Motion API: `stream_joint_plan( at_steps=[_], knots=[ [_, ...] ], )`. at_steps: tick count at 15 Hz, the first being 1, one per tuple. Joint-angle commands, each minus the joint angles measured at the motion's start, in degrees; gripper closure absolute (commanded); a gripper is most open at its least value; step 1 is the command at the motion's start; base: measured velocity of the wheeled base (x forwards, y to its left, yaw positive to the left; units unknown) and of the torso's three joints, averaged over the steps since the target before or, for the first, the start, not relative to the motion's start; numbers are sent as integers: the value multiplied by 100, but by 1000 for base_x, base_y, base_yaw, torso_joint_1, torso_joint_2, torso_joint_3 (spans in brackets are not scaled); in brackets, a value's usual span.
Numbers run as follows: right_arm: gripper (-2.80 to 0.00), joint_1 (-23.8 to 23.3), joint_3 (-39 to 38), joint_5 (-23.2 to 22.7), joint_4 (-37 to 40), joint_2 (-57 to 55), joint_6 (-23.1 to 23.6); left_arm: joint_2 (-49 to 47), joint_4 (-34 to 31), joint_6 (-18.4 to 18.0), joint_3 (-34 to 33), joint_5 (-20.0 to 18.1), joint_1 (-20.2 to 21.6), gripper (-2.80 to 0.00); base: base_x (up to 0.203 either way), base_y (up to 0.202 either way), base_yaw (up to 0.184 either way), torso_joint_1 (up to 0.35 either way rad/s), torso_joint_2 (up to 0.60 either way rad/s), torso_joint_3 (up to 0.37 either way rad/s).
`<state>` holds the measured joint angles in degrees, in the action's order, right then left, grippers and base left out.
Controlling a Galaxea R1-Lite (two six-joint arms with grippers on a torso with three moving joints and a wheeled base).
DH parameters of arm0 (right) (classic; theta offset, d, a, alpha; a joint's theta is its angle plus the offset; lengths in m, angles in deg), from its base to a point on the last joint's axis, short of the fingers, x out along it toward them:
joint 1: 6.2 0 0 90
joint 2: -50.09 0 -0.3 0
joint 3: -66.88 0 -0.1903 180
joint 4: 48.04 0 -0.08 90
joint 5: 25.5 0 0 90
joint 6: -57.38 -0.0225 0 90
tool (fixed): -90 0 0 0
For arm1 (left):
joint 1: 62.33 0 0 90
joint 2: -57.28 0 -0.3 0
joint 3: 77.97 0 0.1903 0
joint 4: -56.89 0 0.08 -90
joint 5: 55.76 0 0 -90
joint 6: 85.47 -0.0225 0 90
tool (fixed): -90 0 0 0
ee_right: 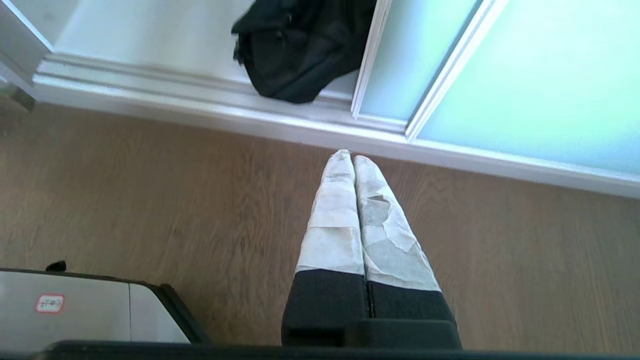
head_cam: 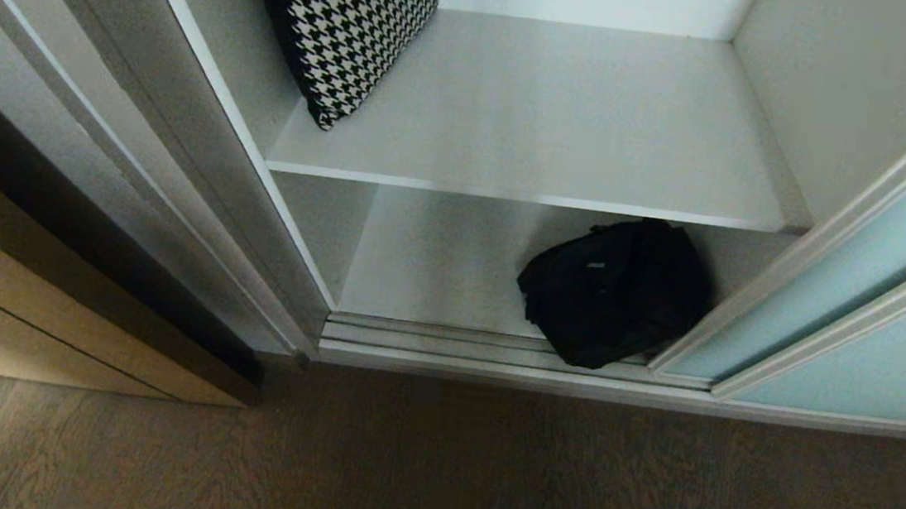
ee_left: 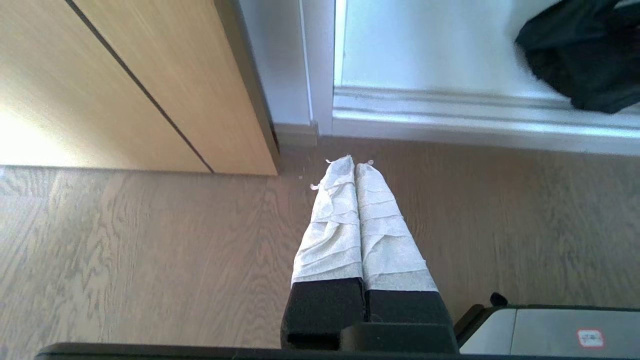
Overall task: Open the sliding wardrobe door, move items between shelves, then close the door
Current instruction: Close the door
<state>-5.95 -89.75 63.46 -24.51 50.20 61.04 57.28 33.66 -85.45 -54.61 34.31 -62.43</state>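
The frosted aqua sliding wardrobe door (head_cam: pixel 876 262) stands slid to the right, leaving the wardrobe open. A lumpy black fabric bag (head_cam: pixel 614 291) lies on the bottom shelf (head_cam: pixel 436 261) at its right front corner, overhanging the door track; it also shows in the wrist views, bag (ee_left: pixel 580 55) and bag (ee_right: pixel 300 47). The upper shelf (head_cam: pixel 549 122) is bare on its right side. My left gripper (ee_left: pixel 356 161) and right gripper (ee_right: pixel 348 155) are both shut and empty, hanging over the wood floor short of the wardrobe. Neither arm shows in the head view.
A black-and-white houndstooth cushion (head_cam: pixel 343 19) leans on the upper shelf's left wall. A light wood cabinet front (head_cam: pixel 24 305) stands left of the wardrobe. The silver door track (head_cam: pixel 494 350) runs along the threshold. Dark wood floor (head_cam: pixel 432 469) lies before it. The robot's base (ee_right: pixel 75 310) is below.
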Motion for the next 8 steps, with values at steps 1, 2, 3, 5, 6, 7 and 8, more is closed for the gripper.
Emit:
stream_joint_plan(
  at_steps=[1,2,3,5,6,7,8],
  knots=[
    [0,2,0,-2,2,15,3,-9,4,-2,0,1,1,0,0,0,0,2,7,203],
    [0,2,-8,-2,2,15,3,-9,4,-2,0,1,1,0,0,0,0,2,4,193],
    [0,2,-7,-2,2,15,3,-9,4,6,0,1,1,0,0,0,0,-2,1,201],
    [0,2,0,-2,2,7,-5,-9,4,-2,0,1,1,0,0,0,0,-2,2,203],
    [0,2,0,-2,2,7,-5,-9,4,6,0,1,1,0,0,0,0,7,2,199],
    [0,2,0,-2,2,7,-5,-9,4,6,0,1,1,0,0,0,0,1,4,200],
    [0,2,0,-2,2,7,-5,-9,4,6,0,1,1,0,0,0,0,3,1,203]
  ],
)
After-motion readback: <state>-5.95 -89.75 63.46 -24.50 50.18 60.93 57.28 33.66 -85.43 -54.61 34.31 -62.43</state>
